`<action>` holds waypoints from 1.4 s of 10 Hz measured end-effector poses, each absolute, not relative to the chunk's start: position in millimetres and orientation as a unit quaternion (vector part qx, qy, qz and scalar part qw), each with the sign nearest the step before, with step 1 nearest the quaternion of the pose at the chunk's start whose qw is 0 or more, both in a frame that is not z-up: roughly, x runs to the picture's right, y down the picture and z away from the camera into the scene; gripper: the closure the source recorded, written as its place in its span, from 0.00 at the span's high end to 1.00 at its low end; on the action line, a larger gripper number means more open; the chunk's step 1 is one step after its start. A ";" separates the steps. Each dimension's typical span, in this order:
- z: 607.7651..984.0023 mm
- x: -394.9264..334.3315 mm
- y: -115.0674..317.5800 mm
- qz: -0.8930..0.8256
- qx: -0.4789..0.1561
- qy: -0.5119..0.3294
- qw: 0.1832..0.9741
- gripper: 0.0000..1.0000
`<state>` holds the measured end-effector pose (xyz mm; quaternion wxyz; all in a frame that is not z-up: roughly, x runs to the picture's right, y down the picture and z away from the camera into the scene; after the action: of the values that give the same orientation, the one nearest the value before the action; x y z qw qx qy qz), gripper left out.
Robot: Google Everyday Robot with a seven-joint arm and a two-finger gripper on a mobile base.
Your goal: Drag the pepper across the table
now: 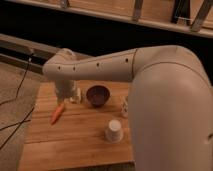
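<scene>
orange pepper lies slanted on the table, left part, gripper at its far end

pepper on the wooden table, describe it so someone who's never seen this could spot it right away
On the wooden table under the white robot arm, look left of the dark bowl in the picture. The pepper lies there, its upper end right below the claw. It is the only orange, tapered thing; the bowl is round and dark, the cup white.

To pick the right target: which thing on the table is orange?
The pepper, lying at the left of the table, right by the pincer. The bowl is dark and the upturned cup is white.
</scene>
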<state>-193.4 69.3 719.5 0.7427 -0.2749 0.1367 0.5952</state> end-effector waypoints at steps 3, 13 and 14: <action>749.7 -226.7 76.4 0.593 -0.282 0.139 0.741 0.65; 858.9 -286.0 70.7 0.591 -0.278 0.172 0.737 0.65; 866.9 -281.1 69.9 0.594 -0.280 0.175 0.733 0.65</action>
<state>-281.1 69.9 866.9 0.7332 -0.2804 0.1748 0.5943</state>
